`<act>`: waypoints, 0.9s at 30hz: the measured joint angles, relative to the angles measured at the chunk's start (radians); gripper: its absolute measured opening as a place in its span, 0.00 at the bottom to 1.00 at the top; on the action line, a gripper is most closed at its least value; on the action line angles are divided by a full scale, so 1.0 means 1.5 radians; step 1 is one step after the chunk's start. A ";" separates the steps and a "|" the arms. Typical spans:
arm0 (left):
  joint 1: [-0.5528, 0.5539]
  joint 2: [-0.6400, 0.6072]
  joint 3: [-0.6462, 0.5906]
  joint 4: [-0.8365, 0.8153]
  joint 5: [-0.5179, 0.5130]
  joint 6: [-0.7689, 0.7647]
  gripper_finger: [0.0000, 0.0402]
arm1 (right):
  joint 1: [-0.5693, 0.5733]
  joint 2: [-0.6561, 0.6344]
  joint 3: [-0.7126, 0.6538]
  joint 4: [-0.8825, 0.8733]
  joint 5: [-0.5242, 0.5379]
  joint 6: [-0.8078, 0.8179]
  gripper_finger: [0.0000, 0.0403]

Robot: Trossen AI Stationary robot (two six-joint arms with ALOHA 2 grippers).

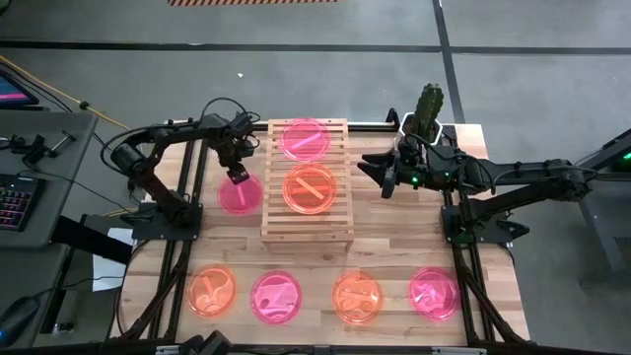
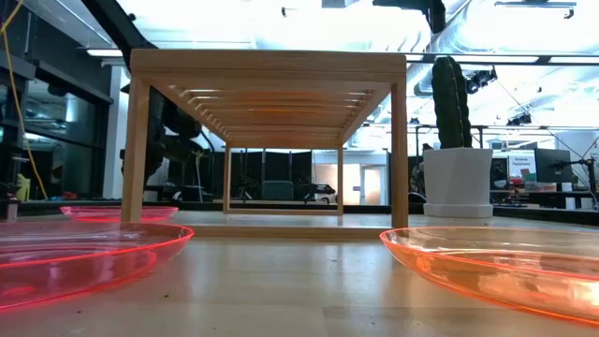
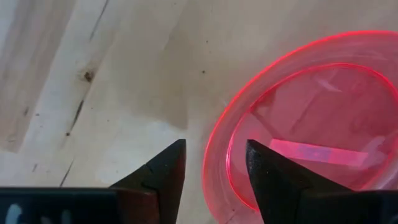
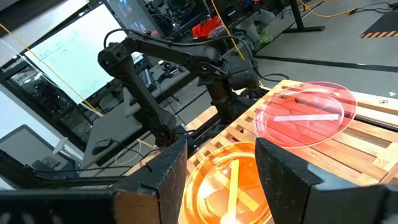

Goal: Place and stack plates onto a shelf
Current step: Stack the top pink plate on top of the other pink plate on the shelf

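The left end effector (image 3: 211, 180), fingers spread, straddles the rim of a pink plate (image 1: 240, 194) lying on the desk (image 1: 394, 247) beside the shelf (image 1: 307, 232) — apparently poised to pinch it — while the right end effector (image 4: 217, 180), also spread, waits near the shelf.

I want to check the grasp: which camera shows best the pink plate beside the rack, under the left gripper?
The left wrist view: the pink plate fills its right part, its rim between the open left gripper fingers. The high view shows it small, beside the rack. The low view shows only an edge; the right wrist view, nothing.

Both arms are dark, jointed and draped in black cables, the left gripper (image 3: 214, 180) ending in two matte black wedge-shaped fingers, the right gripper (image 4: 217, 177) in similar black fingers, green lights glowing near its wrist.
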 joint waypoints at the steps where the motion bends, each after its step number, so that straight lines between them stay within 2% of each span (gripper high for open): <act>1: 0.000 0.006 0.000 0.003 0.000 0.000 0.39 | 0.000 0.000 0.000 0.000 0.000 0.000 0.43; 14: -0.003 0.041 0.000 0.001 0.020 -0.005 0.37 | 0.000 0.000 0.000 0.000 0.002 0.000 0.43; 17: -0.004 0.041 0.000 -0.007 0.016 -0.005 0.27 | 0.000 0.000 0.000 0.000 0.003 0.000 0.43; 21: -0.004 0.040 0.000 -0.028 0.012 -0.017 0.05 | 0.000 0.000 0.000 0.000 0.005 -0.001 0.43; 27: 0.003 -0.008 0.000 -0.110 -0.017 -0.023 0.01 | 0.000 0.000 0.000 0.000 0.005 -0.002 0.43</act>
